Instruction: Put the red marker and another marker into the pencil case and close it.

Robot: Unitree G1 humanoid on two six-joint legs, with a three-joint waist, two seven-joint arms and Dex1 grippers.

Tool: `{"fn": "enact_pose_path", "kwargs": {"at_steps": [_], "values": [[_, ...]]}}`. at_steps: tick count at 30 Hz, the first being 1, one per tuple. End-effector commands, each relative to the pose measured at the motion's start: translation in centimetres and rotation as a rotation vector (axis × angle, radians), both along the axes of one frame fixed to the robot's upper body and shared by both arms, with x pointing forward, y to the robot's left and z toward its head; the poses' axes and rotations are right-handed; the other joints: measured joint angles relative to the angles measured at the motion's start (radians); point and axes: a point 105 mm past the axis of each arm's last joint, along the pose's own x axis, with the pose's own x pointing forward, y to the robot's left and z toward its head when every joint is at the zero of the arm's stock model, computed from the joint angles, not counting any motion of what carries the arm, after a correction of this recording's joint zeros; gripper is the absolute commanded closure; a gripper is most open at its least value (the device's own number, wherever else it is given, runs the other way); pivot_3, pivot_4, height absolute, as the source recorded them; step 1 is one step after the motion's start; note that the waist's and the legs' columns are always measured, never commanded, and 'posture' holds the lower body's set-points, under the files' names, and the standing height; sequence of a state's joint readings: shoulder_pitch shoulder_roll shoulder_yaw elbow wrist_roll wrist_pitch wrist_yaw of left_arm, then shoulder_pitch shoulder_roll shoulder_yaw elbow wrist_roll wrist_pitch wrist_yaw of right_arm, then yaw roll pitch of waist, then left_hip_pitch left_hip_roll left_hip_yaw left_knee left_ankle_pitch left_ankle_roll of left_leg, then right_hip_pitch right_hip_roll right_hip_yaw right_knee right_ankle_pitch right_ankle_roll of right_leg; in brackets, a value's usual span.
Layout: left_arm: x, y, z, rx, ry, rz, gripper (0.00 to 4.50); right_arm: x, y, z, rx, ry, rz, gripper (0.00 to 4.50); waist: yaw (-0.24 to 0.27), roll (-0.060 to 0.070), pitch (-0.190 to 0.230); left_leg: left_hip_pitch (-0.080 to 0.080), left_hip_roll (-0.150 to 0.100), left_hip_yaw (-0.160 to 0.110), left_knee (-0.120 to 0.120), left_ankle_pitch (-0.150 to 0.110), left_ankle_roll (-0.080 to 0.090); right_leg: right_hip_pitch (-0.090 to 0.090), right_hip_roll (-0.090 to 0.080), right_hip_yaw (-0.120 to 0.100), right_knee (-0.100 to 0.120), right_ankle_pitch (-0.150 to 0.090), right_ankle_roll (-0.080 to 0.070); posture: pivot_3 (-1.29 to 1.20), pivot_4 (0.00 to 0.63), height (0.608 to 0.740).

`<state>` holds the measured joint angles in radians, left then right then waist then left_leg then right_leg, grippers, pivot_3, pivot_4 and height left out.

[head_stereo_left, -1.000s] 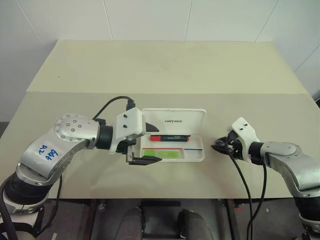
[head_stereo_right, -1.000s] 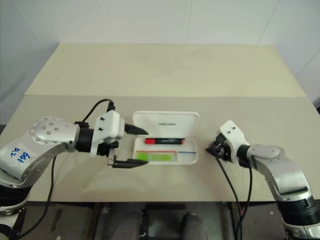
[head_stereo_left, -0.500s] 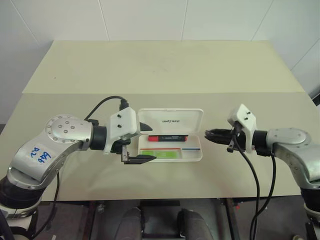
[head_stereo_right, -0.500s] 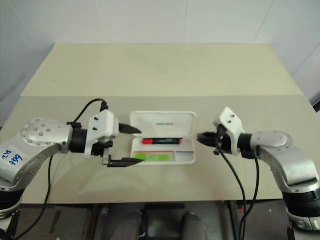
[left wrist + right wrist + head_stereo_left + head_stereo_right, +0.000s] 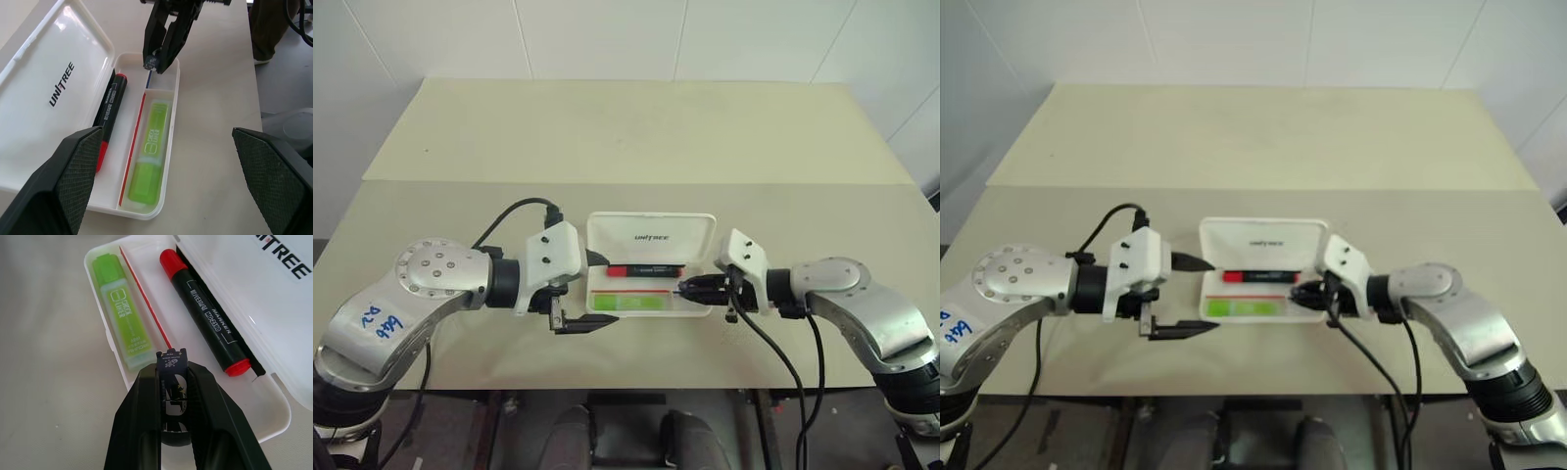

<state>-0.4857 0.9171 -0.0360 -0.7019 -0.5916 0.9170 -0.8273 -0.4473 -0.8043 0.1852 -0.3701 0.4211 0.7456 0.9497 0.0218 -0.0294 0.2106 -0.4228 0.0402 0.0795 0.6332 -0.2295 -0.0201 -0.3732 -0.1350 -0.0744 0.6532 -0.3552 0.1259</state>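
A wide beige table (image 5: 636, 137) fills the frame in the eye views. At lower centre the white pencil case (image 5: 651, 240) lies open, lid up toward the wall. The red marker (image 5: 644, 270) rests in its back compartment and the green highlighter (image 5: 628, 303) in the front one. The left gripper (image 5: 590, 292), left of the case, has its jaws wide apart. The right gripper (image 5: 686, 288), at the case's right end, is clamped on a small dark object (image 5: 171, 363).

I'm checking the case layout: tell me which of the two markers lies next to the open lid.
The red marker, black-bodied with red ends. It lies beside the lid of the pencil case; the green highlighter lies along the outer wall.
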Motion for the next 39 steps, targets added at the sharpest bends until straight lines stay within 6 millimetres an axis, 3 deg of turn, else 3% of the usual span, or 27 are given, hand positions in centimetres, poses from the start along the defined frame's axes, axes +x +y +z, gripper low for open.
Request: {"fn": "enact_pose_path", "kwargs": {"at_steps": [1, 2, 12, 14, 16, 21, 24, 27, 31, 34, 37, 39], "values": [[-0.4, 0.3, 0.6, 0.002, -0.035, 0.012, 0.0, -0.1, 0.2, 0.5, -0.015, -0.034, 0.045, 4.12, 0.0, 0.0, 0.0, 0.0, 0.0, 0.0, 0.0, 0.0, 0.0, 0.0, 0.0, 0.0, 0.0, 0.0, 0.0, 0.0, 0.15, 0.74], [-0.4, 0.3, 0.6, 0.002, -0.035, 0.013, 0.0, -0.1, 0.2, 0.4, -0.021, -0.032, 0.049, 4.12, 0.0, 0.0, 0.0, 0.0, 0.0, 0.0, 0.0, 0.0, 0.0, 0.0, 0.0, 0.0, 0.0, 0.0, 0.0, 0.0, 0.15, 0.74], [-0.4, 0.2, 0.7, -0.014, -0.032, 0.011, 0.0, -0.5, 0.0, 0.1, -0.039, -0.022, 0.071, 0.56, 0.0, 0.0, 0.0, 0.0, 0.0, 0.0, 0.0, 0.0, 0.0, 0.0, 0.0, 0.0, 0.0, 0.0, 0.0, 0.0, 0.15, 0.74], [-0.4, 0.3, 0.8, -0.026, -0.03, 0.005, 0.0, -0.7, -0.5, 0.2, -0.042, -0.015, 0.074, 0.03, 0.0, 0.0, 0.0, 0.0, 0.0, 0.0, 0.0, 0.0, 0.0, 0.0, 0.0, 0.0, 0.0, 0.0, 0.0, 0.0, 0.15, 0.74], [-0.4, 0.4, 0.9, -0.036, -0.031, 0.0, 0.0, -1.1, -0.9, 0.5, -0.032, -0.006, 0.085, 0.03, 0.0, 0.0, 0.0, 0.0, 0.0, 0.0, 0.0, 0.0, 0.0, 0.0, 0.0, 0.0, 0.0, 0.0, 0.0, 0.0, 0.15, 0.74], [-0.5, 0.6, 1.9, -0.072, -0.046, -0.039, 0.0, -2.8, -4.0, 4.7, 0.204, 0.009, 0.158, 0.03, 0.003, 0.0, 0.0, 0.0, 0.0, 0.0, 0.0, -0.001, 0.001, 0.0, 0.0, 0.0, -0.001, 0.0, 0.0, 0.0, 0.15, 0.74], [-0.1, 1.6, 2.5, -0.079, -0.063, -0.029, 0.0, -2.5, -6.7, 5.9, 0.279, -0.008, 0.091, 0.03, 0.002, 0.0, 0.0, 0.001, 0.001, 0.0, 0.001, -0.001, 0.001, 0.002, 0.0, 0.0, -0.002, 0.0, 0.0, 0.0, 0.15, 0.74], [0.4, 3.1, 3.8, -0.105, -0.092, 0.006, 0.0, -2.5, -8.1, 6.9, 0.316, -0.035, 0.058, 0.03, 0.0, 0.0, 0.0, 0.001, 0.003, 0.0, 0.001, -0.001, 0.0, 0.002, 0.002, -0.001, -0.003, 0.0, -0.001, 0.0, 0.15, 0.74], [1.8, 6.6, 5.7, -0.123, -0.121, 0.115, 0.0, -3.1, -8.1, 9.1, 0.387, -0.078, 0.094, 0.03, -0.01, 0.0, 0.0, 0.001, 0.004, 0.002, 0.0, -0.001, 0.0, 0.0, 0.003, 0.0, -0.002, 0.0, -0.001, 0.0, 0.15, 0.74], [3.3, 8.3, 6.3, -0.183, -0.108, 0.18, 0.0, -3.8, -7.7, 9.4, 0.389, -0.068, 0.125, 0.03, -0.011, 0.0, 0.0, 0.001, 0.004, 0.002, 0.0, -0.001, 0.0, 0.0, 0.003, 0.001, -0.002, 0.0, -0.001, 0.0, 0.15, 0.74], [4.7, 9.1, 5.5, -0.2, -0.078, 0.205, 0.59, -4.1, -7.2, 10.4, 0.385, -0.103, 0.153, 0.0, -0.008, 0.0, 0.0, 0.001, 0.004, 0.002, 0.001, -0.001, 0.0, 0.0, 0.003, 0.001, -0.002, 0.001, -0.001, 0.0, 0.15, 0.74], [5.9, 9.6, 4.8, -0.208, -0.061, 0.218, 1.24, -4.6, -6.4, 11.5, 0.4, -0.131, 0.195, 0.0, -0.005, 0.0, 0.0, 0.001, 0.004, 0.003, 0.001, -0.002, 0.0, 0.0, 0.003, 0.001, -0.002, 0.001, -0.001, 0.0, 0.15, 0.74]]}}
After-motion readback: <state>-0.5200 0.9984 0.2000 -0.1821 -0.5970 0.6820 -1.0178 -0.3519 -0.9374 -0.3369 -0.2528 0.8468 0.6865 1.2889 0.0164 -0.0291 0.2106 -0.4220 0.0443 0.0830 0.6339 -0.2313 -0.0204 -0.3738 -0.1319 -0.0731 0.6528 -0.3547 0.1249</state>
